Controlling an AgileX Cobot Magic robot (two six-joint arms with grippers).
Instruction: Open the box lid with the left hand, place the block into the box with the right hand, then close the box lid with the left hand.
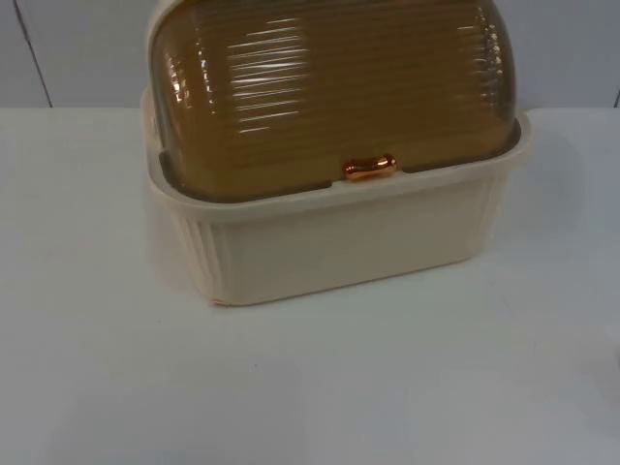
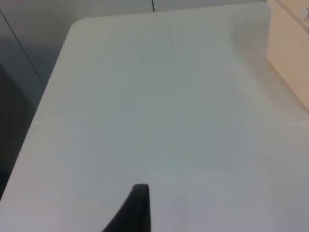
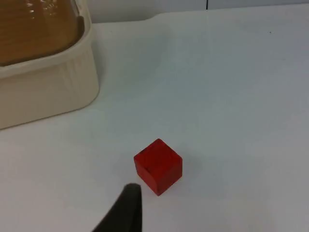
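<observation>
A cream box [image 1: 329,242] stands at the middle of the table, its ribbed amber lid [image 1: 329,87] down and closed. A copper handle [image 1: 369,168] sits at the lid's front edge. In the right wrist view a red block [image 3: 158,166] lies on the white table, a short way from the box's corner [image 3: 48,92]. My right gripper [image 3: 126,212] hovers just short of the block and does not touch it. My left gripper [image 2: 137,210] waits over bare table, with the box's side wall [image 2: 289,58] some distance ahead of it.
The white table top [image 1: 310,387] stretches wide in front of the box. Its rounded far corner [image 2: 79,24] and side edge show in the left wrist view, with a grey wall [image 1: 77,48] behind the table.
</observation>
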